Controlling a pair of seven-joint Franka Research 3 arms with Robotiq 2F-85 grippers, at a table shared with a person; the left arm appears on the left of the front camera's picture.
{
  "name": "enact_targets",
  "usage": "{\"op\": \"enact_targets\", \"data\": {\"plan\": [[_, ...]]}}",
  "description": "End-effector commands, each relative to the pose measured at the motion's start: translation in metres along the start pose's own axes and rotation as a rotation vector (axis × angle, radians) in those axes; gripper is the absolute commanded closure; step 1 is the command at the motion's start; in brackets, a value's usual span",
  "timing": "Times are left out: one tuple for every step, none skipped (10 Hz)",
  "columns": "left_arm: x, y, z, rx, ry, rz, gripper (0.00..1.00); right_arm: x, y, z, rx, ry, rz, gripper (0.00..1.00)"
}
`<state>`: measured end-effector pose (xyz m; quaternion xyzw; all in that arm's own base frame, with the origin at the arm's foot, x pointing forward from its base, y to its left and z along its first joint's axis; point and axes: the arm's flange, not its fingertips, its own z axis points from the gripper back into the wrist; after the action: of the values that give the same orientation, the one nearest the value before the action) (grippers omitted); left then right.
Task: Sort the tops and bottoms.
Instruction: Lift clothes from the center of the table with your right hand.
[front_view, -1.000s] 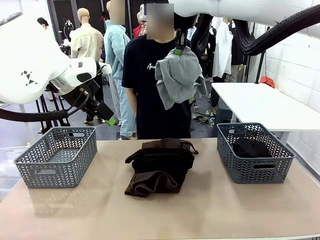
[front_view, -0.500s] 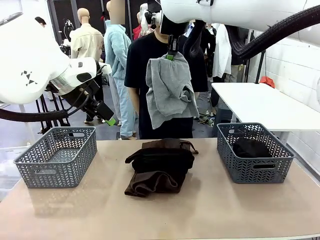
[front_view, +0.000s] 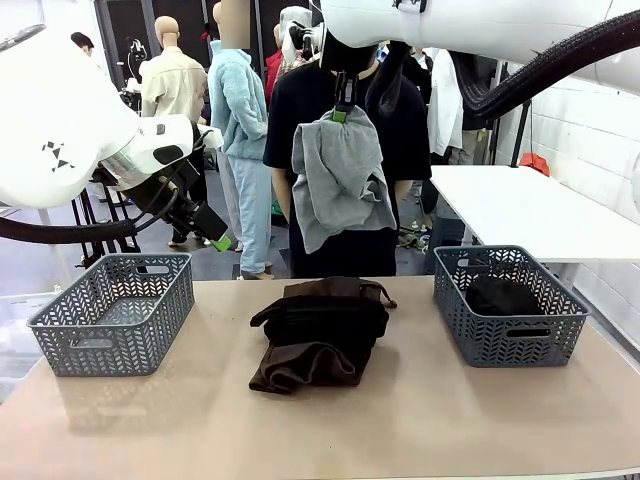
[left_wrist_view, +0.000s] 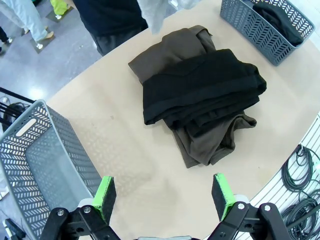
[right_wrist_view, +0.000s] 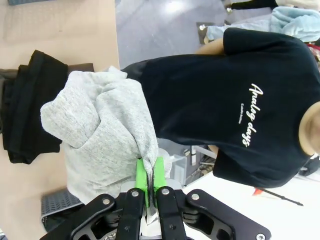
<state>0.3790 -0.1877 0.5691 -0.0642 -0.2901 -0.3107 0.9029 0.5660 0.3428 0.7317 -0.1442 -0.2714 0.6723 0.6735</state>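
Note:
A pale grey garment (front_view: 340, 185) hangs high above the table's middle, with my right gripper (front_view: 341, 110) shut on its top edge. In the right wrist view the green pads (right_wrist_view: 142, 175) pinch a fold of the grey garment (right_wrist_view: 105, 135). Below it, a folded black garment (front_view: 325, 320) lies on a dark brown one (front_view: 305, 366) with a drawstring. Another black garment (front_view: 503, 295) lies in the right basket (front_view: 510, 340). My left gripper (front_view: 215, 236) hovers open to the right of the left basket (front_view: 115, 315). Its wrist view looks past the left gripper (left_wrist_view: 163, 196) at the black garment (left_wrist_view: 200, 87) and the brown garment (left_wrist_view: 210, 145).
A person in a black T-shirt (right_wrist_view: 220, 100) with white lettering stands at the far edge, right behind the hanging garment. The left basket (left_wrist_view: 30, 165) holds nothing. Bare tabletop (front_view: 420, 420) runs along the front. A white table (front_view: 520, 205) stands at the back right.
My right gripper carried the grey garment a little left and down, then held still. The person behind it shifted slightly to the right. The left arm stayed put.

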Motion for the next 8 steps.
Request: {"op": "enact_targets", "data": {"plan": [[-0.0003,0.0014,0.0008,0.001,0.001,0.0,0.0,0.0,-0.0002,0.0033,-0.008,0.006,0.002,1.0],[-0.0003,0.0014,0.0008,0.001,0.001,0.0,0.0,0.0,-0.0002,0.0033,-0.008,0.006,0.002,1.0],[-0.0003,0.0014,0.0008,0.001,0.001,0.0,0.0,0.0,-0.0002,0.0033,-0.008,0.006,0.002,1.0],[-0.0003,0.0014,0.0008,0.001,0.001,0.0,0.0,0.0,-0.0002,0.0033,-0.008,0.006,0.002,1.0],[-0.0003,0.0014,0.0008,0.001,0.001,0.0,0.0,0.0,-0.0002,0.0033,-0.008,0.006,0.002,1.0],[-0.0003,0.0014,0.0008,0.001,0.001,0.0,0.0,0.0,-0.0002,0.0033,-0.008,0.006,0.002,1.0],[-0.0003,0.0014,0.0008,0.001,0.001,0.0,0.0,0.0,-0.0002,0.0033,-0.008,0.006,0.002,1.0],[-0.0003,0.0014,0.0008,0.001,0.001,0.0,0.0,0.0,-0.0002,0.0033,-0.008,0.006,0.002,1.0]]}}
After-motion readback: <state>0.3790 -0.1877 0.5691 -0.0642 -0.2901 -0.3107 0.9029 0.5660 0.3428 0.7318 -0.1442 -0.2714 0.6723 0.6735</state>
